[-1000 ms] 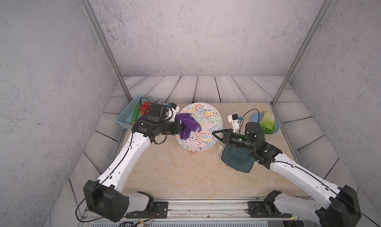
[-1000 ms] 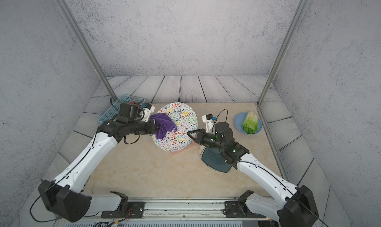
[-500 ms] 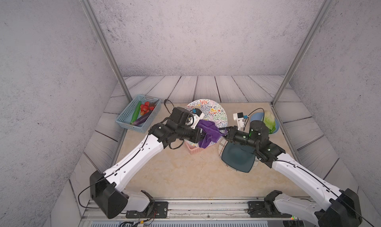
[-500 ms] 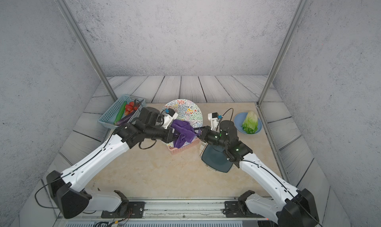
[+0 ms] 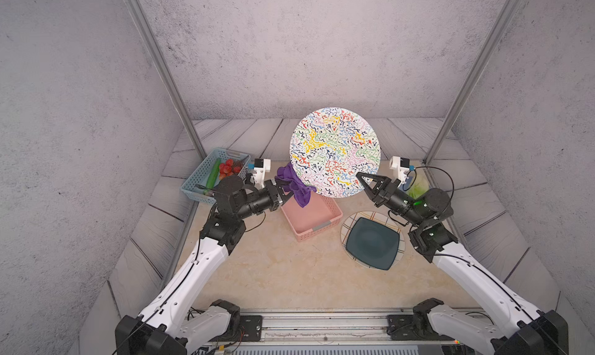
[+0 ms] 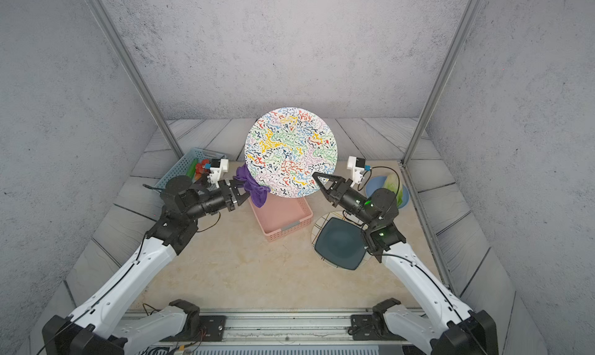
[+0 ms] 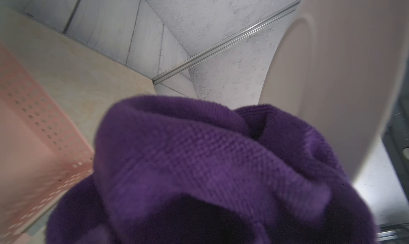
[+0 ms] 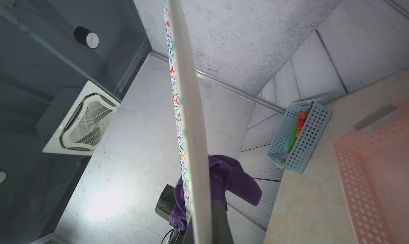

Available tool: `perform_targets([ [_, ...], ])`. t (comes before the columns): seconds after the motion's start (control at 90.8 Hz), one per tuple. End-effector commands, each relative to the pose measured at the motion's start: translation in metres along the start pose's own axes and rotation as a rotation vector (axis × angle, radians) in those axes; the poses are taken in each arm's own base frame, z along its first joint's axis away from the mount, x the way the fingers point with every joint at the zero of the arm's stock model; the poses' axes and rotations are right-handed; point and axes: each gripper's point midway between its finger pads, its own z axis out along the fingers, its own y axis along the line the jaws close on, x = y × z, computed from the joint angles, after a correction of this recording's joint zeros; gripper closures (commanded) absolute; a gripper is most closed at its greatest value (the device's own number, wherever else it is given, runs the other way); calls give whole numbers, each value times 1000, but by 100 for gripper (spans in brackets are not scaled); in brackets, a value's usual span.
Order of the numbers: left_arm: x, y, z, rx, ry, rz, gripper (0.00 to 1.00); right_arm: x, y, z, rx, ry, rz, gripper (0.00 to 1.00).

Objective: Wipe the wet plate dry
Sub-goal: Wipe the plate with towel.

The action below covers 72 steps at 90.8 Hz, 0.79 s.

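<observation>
Bimanual drying, wiping phase. The right end effector (image 5: 361, 177) is clenched on the lower rim of the plate (image 5: 335, 152), holding it raised above the desk (image 5: 273, 266) and near upright, its patterned face turned toward the top cameras. The left end effector (image 5: 284, 186) is clenched on a bunched purple cloth (image 5: 296, 186), which meets the plate at the opposite lower edge. In the right wrist view the plate (image 8: 190, 121) appears edge-on and the cloth (image 8: 232, 178) shows on both sides of the rim, so it seems to straddle the edge rather than lie flat on one face. A pink basket (image 5: 317, 228) sits on the desk directly beneath; a blue basket (image 5: 197, 184) of vegetables and a square dish (image 5: 373, 242) stand well apart to either side.

For a good stroke, the cloth should press flat against one face and sweep across it, with the holding arm bracing against that push. The single rim grip is the weak point: heavy sideways force may pivot or slip the wet plate. Moderate pressure and overlapping passes are advisable, and the area under the gripping fingers needs a later regrasp.
</observation>
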Motion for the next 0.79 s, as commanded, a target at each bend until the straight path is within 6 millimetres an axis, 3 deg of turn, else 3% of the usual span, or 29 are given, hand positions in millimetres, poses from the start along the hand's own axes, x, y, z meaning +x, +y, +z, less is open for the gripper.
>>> perform_targets([
  [0.0,-16,-55,-2,195,-34,-50,100,6,55,2,-171,69,-63,100],
  [0.308,-32,-120,-8,373,-46,-19,100,39,39,14,-175,190,-24,100],
  [0.462,-18,-138,1,421,-28,-29,100,63,36,28,-205,247,-15,100],
  [0.517,0,-147,10,447,13,-23,100,59,37,35,-222,224,-4,100],
  [0.66,51,-158,30,493,128,-8,100,28,64,50,-298,124,-17,100],
  [0.782,62,-153,26,496,134,-9,100,-2,79,59,-287,71,-48,100],
])
